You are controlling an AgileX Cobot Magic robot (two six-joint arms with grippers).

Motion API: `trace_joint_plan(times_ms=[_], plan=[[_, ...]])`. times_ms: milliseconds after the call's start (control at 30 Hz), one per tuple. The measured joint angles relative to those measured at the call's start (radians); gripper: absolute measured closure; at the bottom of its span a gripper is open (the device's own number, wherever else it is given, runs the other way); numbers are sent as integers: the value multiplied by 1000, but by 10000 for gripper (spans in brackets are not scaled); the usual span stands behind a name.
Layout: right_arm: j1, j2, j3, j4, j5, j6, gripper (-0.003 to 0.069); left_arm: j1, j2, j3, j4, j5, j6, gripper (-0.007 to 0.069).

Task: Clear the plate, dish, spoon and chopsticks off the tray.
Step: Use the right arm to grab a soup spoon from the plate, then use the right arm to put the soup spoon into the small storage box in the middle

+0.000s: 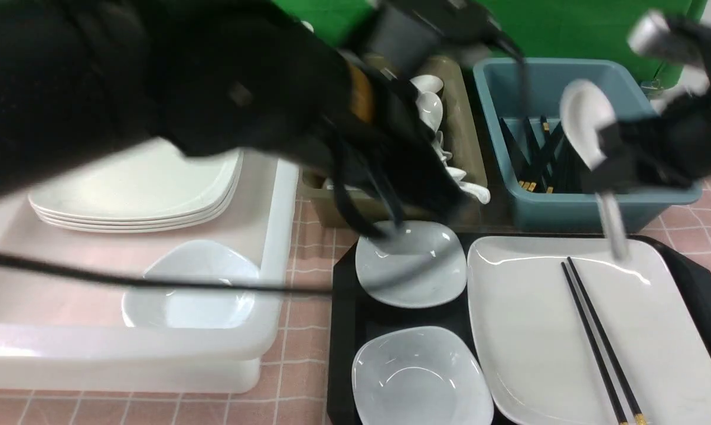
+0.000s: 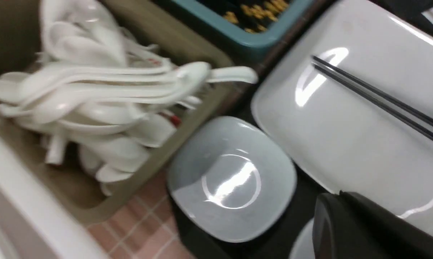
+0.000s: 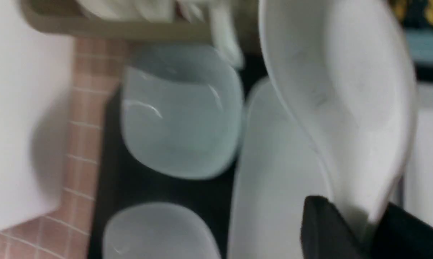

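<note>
The white spoon (image 1: pixel 584 121) hangs in the air over the large white plate, with my right gripper (image 1: pixel 608 150) shut on its handle; in the right wrist view the spoon (image 3: pixel 346 90) rises from between the right gripper's (image 3: pixel 364 225) black fingers. The large white plate (image 1: pixel 544 330) lies on the black tray (image 1: pixel 342 295), and the black chopsticks (image 1: pixel 597 342) lie across it. Two small pale dishes sit to the plate's left, one far (image 1: pixel 414 274) and one near (image 1: pixel 420 378). My left gripper (image 2: pixel 340 194) is shut and empty, high above the tray.
A white bin (image 1: pixel 273 236) on the left holds stacked plates and a dish. An olive bin (image 1: pixel 470 141) behind the tray is full of white spoons. The blue bin (image 1: pixel 568 206) holds black chopsticks. The blurred left arm (image 1: pixel 214 88) spans the upper left.
</note>
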Motion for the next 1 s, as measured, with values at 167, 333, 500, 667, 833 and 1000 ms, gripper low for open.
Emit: trace_joint_plan(times_ms=[167,333,500,667,833,1000], plan=[[89,256,-359,26,9,2,496,222,-6,-4,-205,15,151,627],[115,509,-667,31,9,86,496,322,-5,-4,-337,61,247,627],[115,683,-867,29,22,180,445,329,-5,-4,-354,106,264,627],[115,768,-975,27,90,207,246,329,-5,-4,-387,131,267,627],[108,752,-1029,29,302,190,219,329,-5,-4,-435,178,313,627],[89,596,-1001,-26,330,157,542,285,-6,0,-495,253,350,627]])
